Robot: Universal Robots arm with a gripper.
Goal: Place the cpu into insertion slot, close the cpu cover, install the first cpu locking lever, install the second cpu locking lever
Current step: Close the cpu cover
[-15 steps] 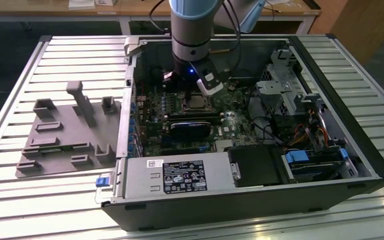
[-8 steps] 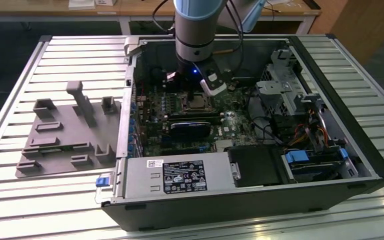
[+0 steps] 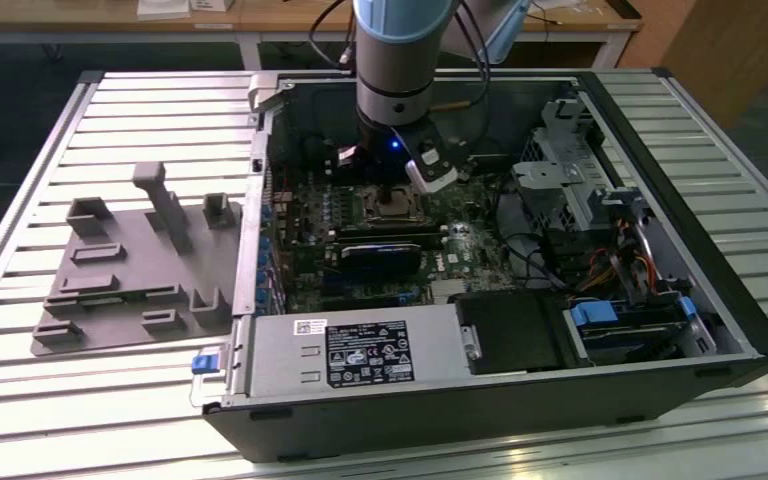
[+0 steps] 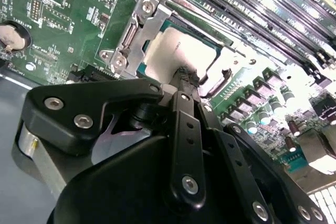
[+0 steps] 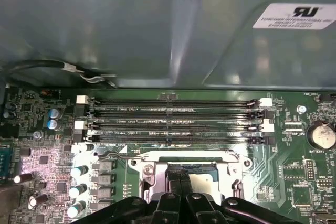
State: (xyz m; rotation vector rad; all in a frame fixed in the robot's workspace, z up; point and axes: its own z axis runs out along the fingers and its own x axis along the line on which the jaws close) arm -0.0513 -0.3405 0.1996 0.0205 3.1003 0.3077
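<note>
Jaws pressed together, cpu (image 4: pixel 170 51) partly hidden

claw (image 4: pixel 187 77): looking matt black
cpu (image 4: pixel 173 51): grey metal top showing satin, at claw tip
cpu cover (image 4: pixel 137 27): silvery metal gleaming beside claw

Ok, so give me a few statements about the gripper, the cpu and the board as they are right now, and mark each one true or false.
1. The gripper is down over the cpu. True.
2. The cpu lies on the grey tray outside the case. False: it sits in the insertion slot on the motherboard.
3. The gripper's fingers are spread wide apart. False: they are shut together.
4. A coin battery sits on the motherboard. True.
5. The memory slots beside the insertion slot hold modules. False: they are empty.
</note>
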